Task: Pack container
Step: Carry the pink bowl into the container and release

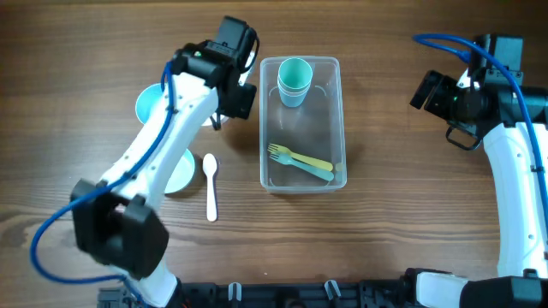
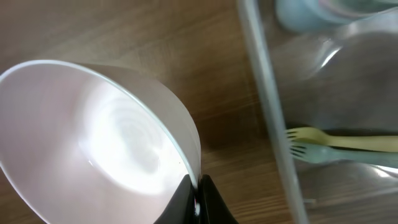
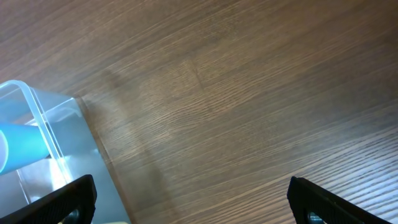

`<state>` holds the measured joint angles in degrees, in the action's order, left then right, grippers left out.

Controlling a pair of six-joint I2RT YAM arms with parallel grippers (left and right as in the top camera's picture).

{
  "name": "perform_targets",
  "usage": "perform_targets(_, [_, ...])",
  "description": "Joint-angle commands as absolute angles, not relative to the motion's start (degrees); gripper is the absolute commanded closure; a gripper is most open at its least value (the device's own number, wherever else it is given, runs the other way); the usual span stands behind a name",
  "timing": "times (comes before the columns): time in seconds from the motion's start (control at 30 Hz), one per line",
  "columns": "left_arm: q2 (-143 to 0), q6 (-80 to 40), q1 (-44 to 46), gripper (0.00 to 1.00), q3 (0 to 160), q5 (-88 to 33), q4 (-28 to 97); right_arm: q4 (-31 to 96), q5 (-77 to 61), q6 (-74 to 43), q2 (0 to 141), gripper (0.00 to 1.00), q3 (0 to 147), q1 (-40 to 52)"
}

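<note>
Container (image 1: 261, 128) likely light, stiff, slick, best taken by rim; left claw (image 2: 198, 200) pinching rim of pale bowl (image 2: 93, 143), right claw (image 3: 191, 196) wide.

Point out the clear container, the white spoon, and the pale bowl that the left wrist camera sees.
container (image 1: 262, 120), overhead view, on its left rim.
white spoon (image 1: 211, 190), overhead view, on the middle of its handle.
pale bowl (image 2: 99, 143), left wrist view, on its inner wall.

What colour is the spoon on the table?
The spoon is white, clearest in the overhead view.
</note>
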<state>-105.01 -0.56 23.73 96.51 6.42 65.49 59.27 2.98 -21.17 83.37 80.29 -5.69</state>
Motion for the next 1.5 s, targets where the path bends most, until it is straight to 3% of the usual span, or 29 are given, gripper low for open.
perform_targets(0.0, [-101.08, -0.23, 27.70, 0.96, 97.58, 7.07, 66.54, 59.11, 2.48, -21.15, 83.92, 0.00, 79.90, -5.91])
perform_targets(0.3, [-99.77, -2.83, 48.10, 0.96, 97.58, 7.40, 60.73, 59.11, 2.48, -21.15, 83.92, 0.00, 79.90, -5.91])
perform_targets(0.87, [-117.56, 7.29, 45.87, 0.96, 97.51, 11.27, 50.43, 59.11, 2.48, -21.17, 83.92, 0.00, 79.90, -5.91])
perform_targets(1.0, [-117.54, 7.31, 45.63, 0.82, 97.51, 9.26, 49.45, 59.11, 2.48, -21.17, 83.92, 0.00, 79.90, -5.91])
perform_targets(1.1, [-115.57, 7.07, 46.28, 0.62, 97.54, 9.26, 52.42, 59.11, 2.48, -21.17, 83.92, 0.00, 79.90, -5.91])
perform_targets(1.33, [-96.92, -1.89, 44.95, 0.51, 97.54, 10.09, 58.92, 59.11, 2.48, -21.15, 83.92, 0.00, 79.90, -5.91])
perform_targets(1.4, [-90.80, -15.55, 40.14, 0.46, 97.51, 14.06, 66.74, 59.11, 2.48, -21.17, 83.92, 0.00, 79.90, -5.91])
perform_targets(1.47, [-89.30, -26.11, 31.73, 0.48, 97.51, 14.76, 76.88, 59.11, 2.48, -21.17, 83.92, 0.00, 79.90, -5.91])
